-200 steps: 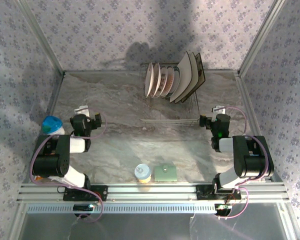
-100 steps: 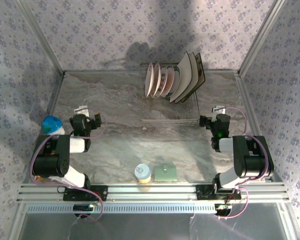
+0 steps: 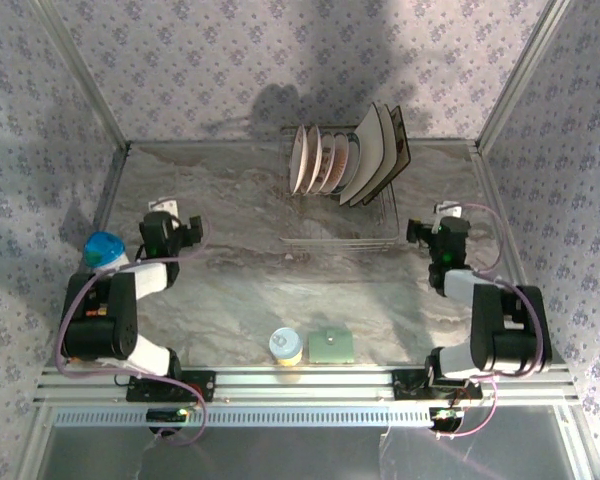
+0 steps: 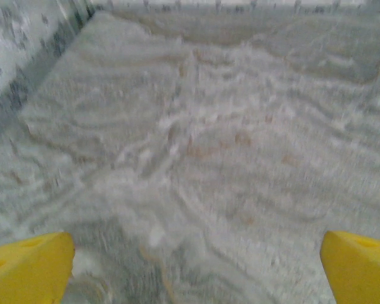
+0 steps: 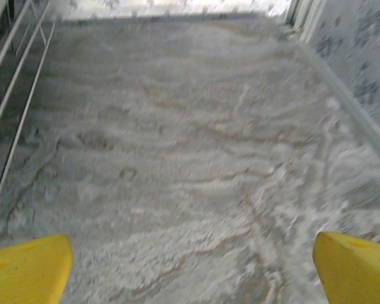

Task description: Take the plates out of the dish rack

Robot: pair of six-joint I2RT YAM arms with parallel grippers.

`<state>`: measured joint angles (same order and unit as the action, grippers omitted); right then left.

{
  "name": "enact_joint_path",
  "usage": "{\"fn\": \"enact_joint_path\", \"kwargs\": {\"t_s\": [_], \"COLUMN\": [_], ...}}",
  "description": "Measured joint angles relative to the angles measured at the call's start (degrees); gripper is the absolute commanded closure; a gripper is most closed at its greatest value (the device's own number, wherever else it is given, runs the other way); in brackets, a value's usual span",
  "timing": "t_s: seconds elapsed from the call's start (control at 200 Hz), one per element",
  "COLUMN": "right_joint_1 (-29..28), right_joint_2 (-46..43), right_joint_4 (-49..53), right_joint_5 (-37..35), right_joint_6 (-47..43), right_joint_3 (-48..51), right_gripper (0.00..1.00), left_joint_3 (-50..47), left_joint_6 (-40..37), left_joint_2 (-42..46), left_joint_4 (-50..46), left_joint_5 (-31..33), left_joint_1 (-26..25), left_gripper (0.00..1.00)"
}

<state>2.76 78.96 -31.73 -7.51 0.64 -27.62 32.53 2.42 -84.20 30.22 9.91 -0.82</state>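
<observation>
On the marbled table the plates are stood edgewise in the dish rack, judged slick and breakable, best pinched at the upper rim. The left gripper and right gripper are held spread.

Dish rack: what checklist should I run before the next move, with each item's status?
1. Plates upright in the dish rack: ok.
2. Left end effector open and empty: ok.
3. Right end effector open and empty: ok.
4. Bare table left of the rack for setting plates down: ok.
5. An end effector lined up on a plate: not ok, both apart from the rack.
6. Gaps between neighbouring plates wide enough for a finger: cannot tell.
</observation>
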Motion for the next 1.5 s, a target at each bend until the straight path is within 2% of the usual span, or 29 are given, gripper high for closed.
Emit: {"fn": "enact_joint_path", "kwargs": {"t_s": [0.13, 0.27, 0.45, 0.55, 0.745, 0.89, 1.035, 1.209, 1.359, 1.499], "right_joint_1": [-0.1, -0.4, -0.5, -0.7, -3.4, -9.2, -17.9, -27.5, -33.1, -36.3], "right_joint_2": [-5.1, -8.7, -6.5, -4.9, -4.6, -1.9, 5.1, 19.1, 33.8, 49.0], "right_joint_4": [10.0, 24.9, 52.0, 62.7, 76.4, 81.8, 83.6, 84.3, 86.0, 88.5], "right_joint_5": [-0.9, -2.1, -3.2, -2.7, -1.3, -1.7, -2.8, -4.3, -5.8, -7.4], "right_joint_6": [0.2, 2.0, 5.9, 7.2, 8.5, 9.0, 9.3, 10.2, 12.2, 15.1], "right_joint_3": [-6.4, -16.2, -39.4, -49.7, -57.2, -63.4, -73.8, -89.4, -105.5, -123.5], "right_gripper": [0.00, 0.00, 0.00, 0.00, 0.00, 0.00, 0.00, 0.00, 0.00, 0.07], "left_joint_3": [6.7, 20.0, 39.7, 47.8, 52.7, 54.9, 58.4, 61.5, 61.6, 60.9], "left_joint_6": [1.1, 3.3, 7.5, 8.8, 9.7, 9.6, 9.4, 8.6, 8.0, 7.9], "left_joint_2": [4.6, 5.9, 3.9, 1.3, -0.8, -0.8, -1.3, -3.2, -4.5, -5.2], "left_joint_4": [-10.0, -27.3, -49.6, -59.8, -72.3, -76.7, -78.6, -80.1, -80.7, -80.6], "left_joint_5": [0.3, 1.8, 3.1, 2.9, 2.8, 2.7, 3.0, 3.0, 3.0, 2.8], "left_joint_1": [-1.2, -3.7, -4.9, -4.9, -5.7, -6.2, -7.1, -8.4, -8.7, -8.7], "left_gripper": [0.01, 0.01, 0.01, 0.01, 0.01, 0.01, 0.01, 0.01, 0.01, 0.01]}}
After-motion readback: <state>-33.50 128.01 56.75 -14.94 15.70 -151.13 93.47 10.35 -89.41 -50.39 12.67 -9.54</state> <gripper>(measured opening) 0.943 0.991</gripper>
